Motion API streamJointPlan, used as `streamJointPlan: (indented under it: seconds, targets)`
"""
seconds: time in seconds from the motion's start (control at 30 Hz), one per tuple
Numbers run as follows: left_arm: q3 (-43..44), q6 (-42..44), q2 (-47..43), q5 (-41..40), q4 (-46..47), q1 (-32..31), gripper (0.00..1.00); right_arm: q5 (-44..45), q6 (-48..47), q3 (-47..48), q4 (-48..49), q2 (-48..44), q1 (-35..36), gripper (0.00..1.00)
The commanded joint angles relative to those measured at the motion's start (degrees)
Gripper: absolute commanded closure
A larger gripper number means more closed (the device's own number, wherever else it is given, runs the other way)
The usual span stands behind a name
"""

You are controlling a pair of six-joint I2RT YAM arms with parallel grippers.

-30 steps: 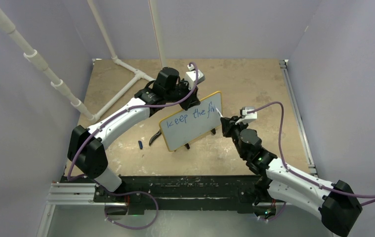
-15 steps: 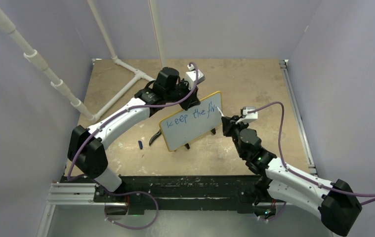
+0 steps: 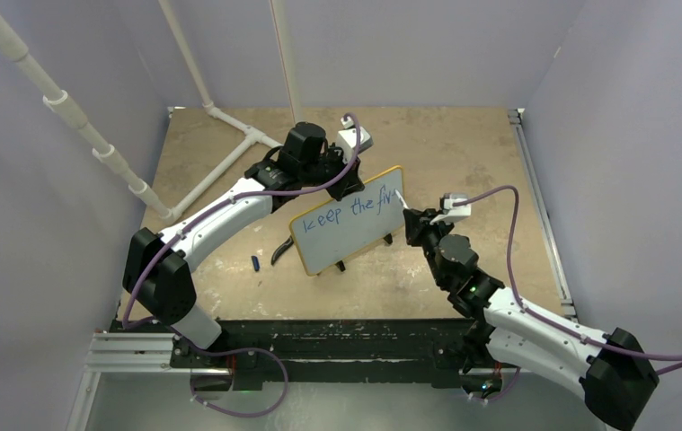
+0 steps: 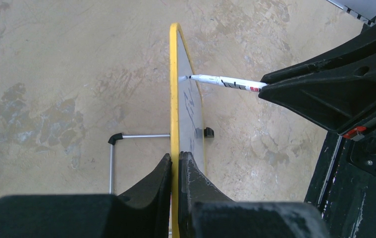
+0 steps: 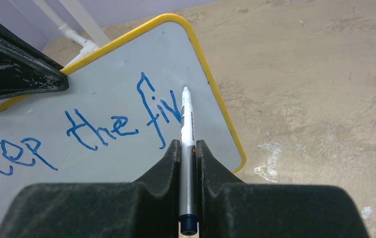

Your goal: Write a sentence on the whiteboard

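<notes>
The whiteboard [image 3: 355,235], white with a yellow frame, stands tilted on the table. My left gripper [image 3: 344,186] is shut on its top edge; in the left wrist view the fingers [image 4: 176,157] pinch the yellow frame [image 4: 174,74]. On the board, the sentence [image 5: 111,130] reads "keep the fiv" in blue. My right gripper [image 5: 188,145] is shut on a white marker [image 5: 186,121], whose tip touches the board just right of the last letter. The marker [image 4: 224,82] also shows in the left wrist view, meeting the board face.
A small blue cap [image 3: 255,263] lies on the table left of the board. The board's black-tipped metal stand leg [image 4: 111,148] sticks out behind it. White pipes [image 3: 229,153] run across the far left of the table.
My right gripper with the marker has shifted slightly to the right along the board's upper right corner. The left arm and the board have stayed still.
</notes>
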Motion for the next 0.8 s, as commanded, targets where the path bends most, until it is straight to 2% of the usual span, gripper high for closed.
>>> streamJointPlan:
  seconds: [0.0, 0.77]
  targets:
    - [-0.06, 0.92, -0.14, 1.42, 0.85, -0.34, 1.0, 0.08, -1.62, 1.19, 2.8, -0.04, -0.02, 1.0]
    - [-0.01, 0.92, -0.06, 1.52, 0.93, -0.35, 1.0, -3.46, 1.69, -1.27, -0.54, 0.05, 0.0, 1.0]
